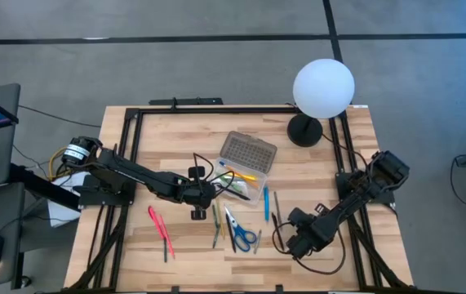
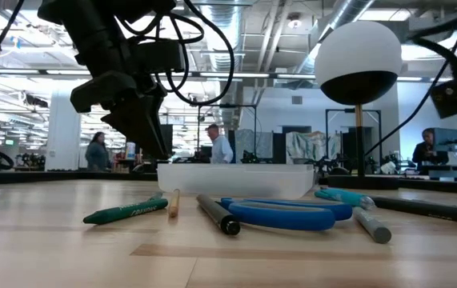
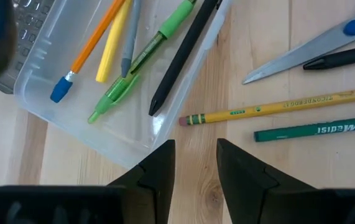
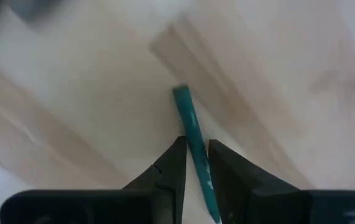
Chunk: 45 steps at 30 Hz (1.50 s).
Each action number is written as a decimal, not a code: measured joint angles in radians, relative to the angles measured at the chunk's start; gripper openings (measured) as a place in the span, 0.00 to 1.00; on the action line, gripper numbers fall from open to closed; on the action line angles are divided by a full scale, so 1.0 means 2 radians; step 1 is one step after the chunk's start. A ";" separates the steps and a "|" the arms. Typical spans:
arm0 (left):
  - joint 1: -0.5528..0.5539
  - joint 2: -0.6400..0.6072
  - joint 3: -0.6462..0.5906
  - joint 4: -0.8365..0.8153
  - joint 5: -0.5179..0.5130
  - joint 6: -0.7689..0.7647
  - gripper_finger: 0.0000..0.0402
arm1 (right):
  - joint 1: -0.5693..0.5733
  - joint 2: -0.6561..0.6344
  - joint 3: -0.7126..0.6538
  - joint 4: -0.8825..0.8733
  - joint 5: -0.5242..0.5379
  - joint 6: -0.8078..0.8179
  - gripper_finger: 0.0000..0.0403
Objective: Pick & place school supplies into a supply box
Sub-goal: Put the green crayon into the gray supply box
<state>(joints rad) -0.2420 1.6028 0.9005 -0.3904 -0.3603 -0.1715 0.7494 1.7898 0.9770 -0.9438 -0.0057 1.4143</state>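
At the worktop's five o'clock, the right end effector (image 4: 194,163) is closing on a light, stiff, slippery teal pen (image 4: 193,140) mid-shaft; left end effector (image 3: 194,163), narrowly parted, hovers beside the supply box (image 3: 124,134).

A white globe lamp (image 1: 323,87) on a black base stands at the wooden bench's (image 1: 175,139) far edge, well beyond the right end effector (image 1: 292,219), while people (image 2: 98,152) show in the room behind.

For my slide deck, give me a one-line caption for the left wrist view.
Left pincer hovers open beside the clear supply box, which holds several pens; a yellow pencil lies on the table.
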 joint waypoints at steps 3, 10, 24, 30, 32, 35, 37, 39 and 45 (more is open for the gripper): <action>0.000 0.000 0.000 0.000 0.000 0.000 0.28 | 0.000 -0.002 0.000 -0.001 -0.028 -0.002 0.14; -0.001 0.000 0.000 0.000 0.000 0.000 0.28 | 0.000 -0.001 0.000 0.009 -0.045 -0.020 0.04; -0.024 0.000 0.000 -0.002 0.000 0.000 0.28 | -0.018 -0.001 0.000 0.014 -0.042 -0.122 0.01; -0.026 0.000 0.000 -0.002 0.000 0.001 0.28 | -0.027 -0.001 0.001 0.013 -0.039 -0.136 0.05; -0.026 0.000 0.000 -0.002 0.000 0.001 0.28 | -0.031 -0.001 0.001 0.011 -0.039 -0.136 0.07; -0.026 0.000 0.000 -0.002 -0.001 0.001 0.28 | -0.034 -0.001 0.002 0.009 -0.038 -0.138 0.09; -0.026 0.000 0.000 -0.002 -0.001 0.002 0.28 | -0.035 -0.001 0.002 0.009 -0.037 -0.138 0.09; -0.026 0.000 0.000 -0.002 -0.001 0.003 0.28 | -0.035 -0.001 0.002 0.008 -0.036 -0.141 0.07; -0.026 0.000 0.000 -0.002 -0.001 0.003 0.28 | -0.035 -0.001 0.002 0.008 -0.034 -0.150 0.02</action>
<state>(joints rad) -0.2943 1.6028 0.9009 -0.3939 -0.3618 -0.1661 0.6804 1.7874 0.9810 -0.9283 -0.0731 1.1137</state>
